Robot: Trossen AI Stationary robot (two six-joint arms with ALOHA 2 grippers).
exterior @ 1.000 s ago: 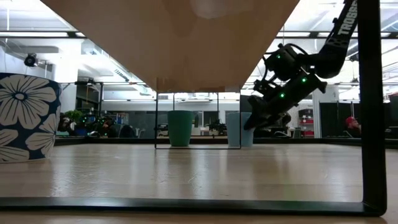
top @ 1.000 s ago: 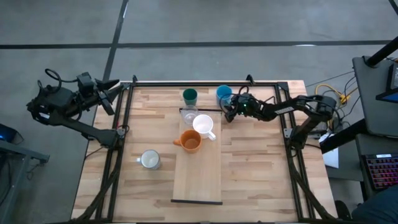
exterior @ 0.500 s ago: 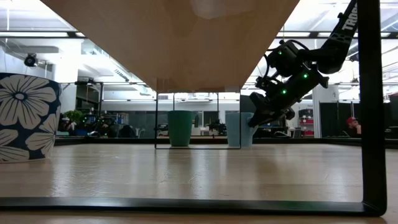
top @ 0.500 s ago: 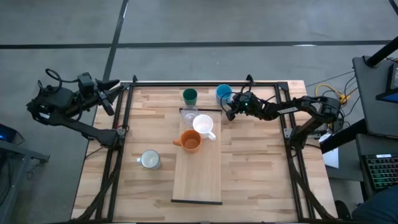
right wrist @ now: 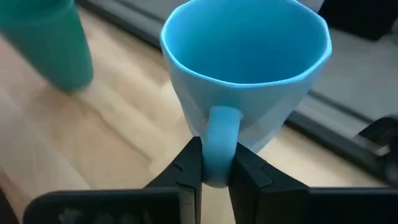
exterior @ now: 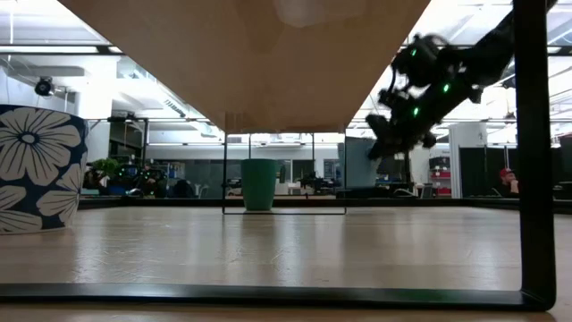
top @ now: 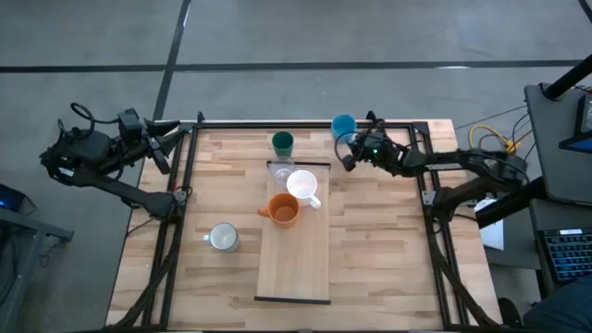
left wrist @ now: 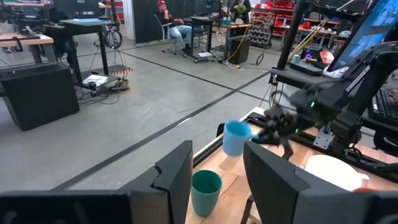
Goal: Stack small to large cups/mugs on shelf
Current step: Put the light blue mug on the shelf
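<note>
1. The right tool (top: 352,148) is closed on the handle of the light blue ceramic mug (top: 343,125); the right wrist view shows both fingers pinching the loop, a grip that leaves the mug body free and its mouth upward.
2. The mug hangs clear of the planked wooden surface (top: 379,250), near its far edge; the low view shows nothing under it.
3. The right arm reaches in from its side, extended low and nearly level, wrist turned toward the far rail.
4. The long pale wooden shelf (top: 294,268) bears a clear glass (top: 281,171), a white mug (top: 303,186) and an orange mug (top: 282,210) in a row, presumably ordered by size.
5. A dark green cup (top: 282,142) and a dark blue mug with pale flowers stand on the surface, unplaced.
6. The left tool (top: 171,129) waits, fingers apart, beyond the far left corner.
</note>
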